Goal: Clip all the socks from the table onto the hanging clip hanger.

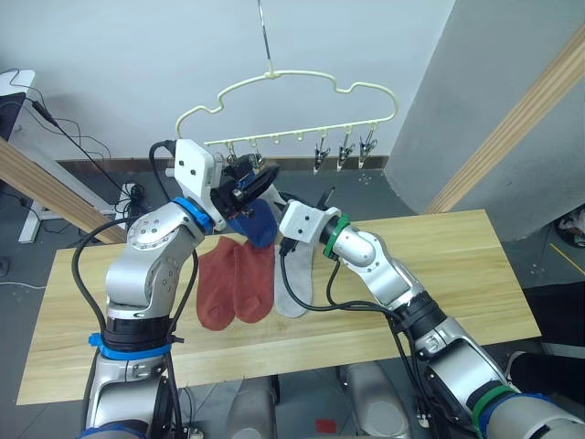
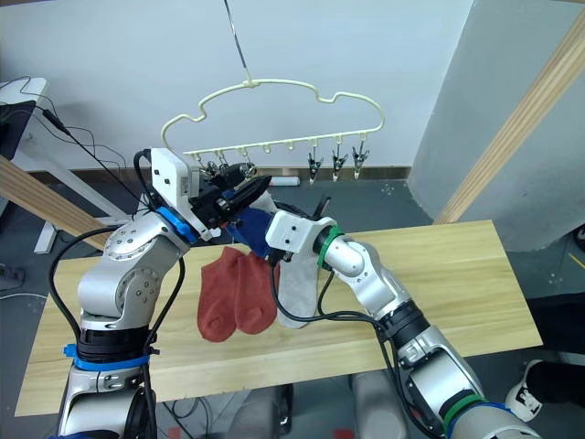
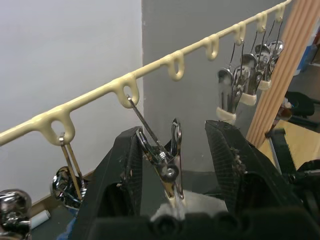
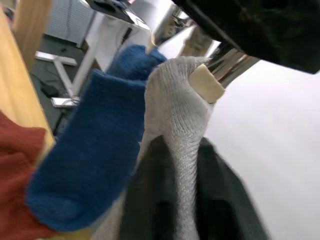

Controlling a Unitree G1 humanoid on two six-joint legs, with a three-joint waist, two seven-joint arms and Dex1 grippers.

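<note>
- Fingers of the left gripper [image 3: 172, 165] stand apart on either side of one metal clip [image 3: 167, 160], which hangs slanted from a loop of the clip hanger [image 1: 302, 101]; the left finger's pad lies against the clip's handle, the right finger's pad a little clear of it.
- Right gripper [image 2: 315, 208] is raised beside the left gripper, just under the hanger's bar, and pinches a light grey sock [image 4: 182, 135] between its fingers, the sock's edge pushed up against the cream-tipped mouth of that clip.
- Blue sock [image 1: 254, 222] hangs just beside the held grey one, below the left gripper and in front of the table's far edge; what holds it up I cannot tell.
- Two rust-red socks [image 1: 233, 283] lie side by side on the table [image 1: 457, 274], directly below the left gripper.
- Second grey sock [image 1: 294, 279] lies on the table touching the red pair's right side, under the right wrist.
- Three free clips [image 1: 345, 151] hang upright at the hanger's right end, well apart from both grippers.
- Hanger hangs by its hook from a thin rod [image 1: 263, 32] above the table's far edge.
</note>
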